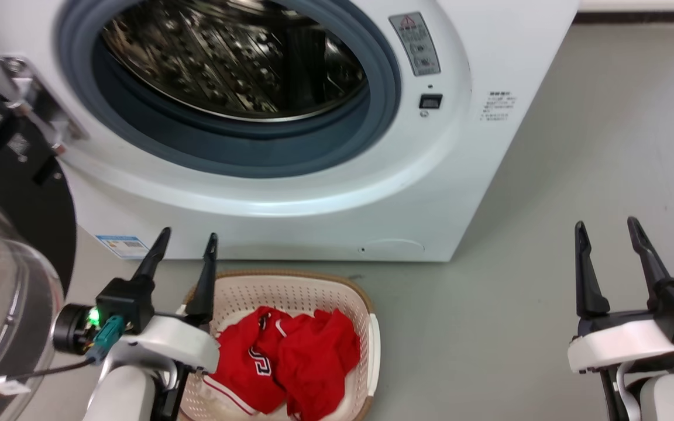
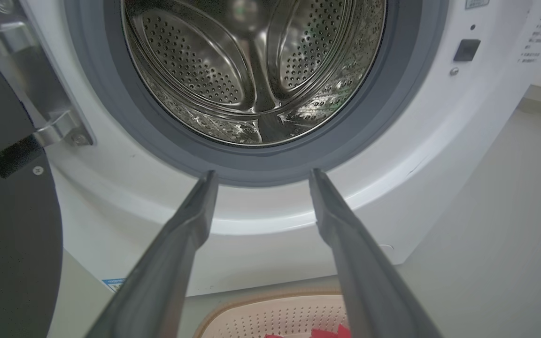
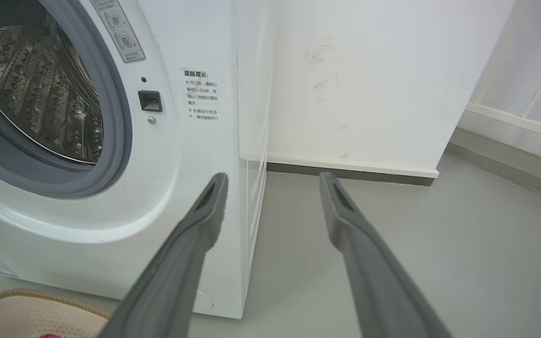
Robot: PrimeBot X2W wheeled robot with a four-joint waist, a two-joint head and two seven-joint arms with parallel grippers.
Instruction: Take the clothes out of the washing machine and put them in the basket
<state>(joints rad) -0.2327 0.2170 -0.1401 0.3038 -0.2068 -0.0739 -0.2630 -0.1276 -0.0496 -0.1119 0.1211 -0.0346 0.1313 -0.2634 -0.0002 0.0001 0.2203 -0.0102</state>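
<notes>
The large white front-loading washing machine (image 1: 313, 193) is cut off by the head view's top edge, and its shiny perforated steel drum (image 1: 237, 52) is blurred there. Its round black-framed glass door (image 1: 3, 263) runs off the left edge. The small oval cream plastic basket (image 1: 290, 292) and the bright red clothes (image 1: 296, 356) run past the bottom edge. The basket's left rim hides behind the left gripper (image 1: 189, 234). The print on the grey warning sticker (image 1: 414, 44) is too small to read.

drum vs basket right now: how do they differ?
The drum is shiny steel and looks empty; the basket is cream plastic and holds the red clothes. The drum sits in the washer, opening forward; the basket stands on the floor, open upward. Both have perforated walls.
</notes>
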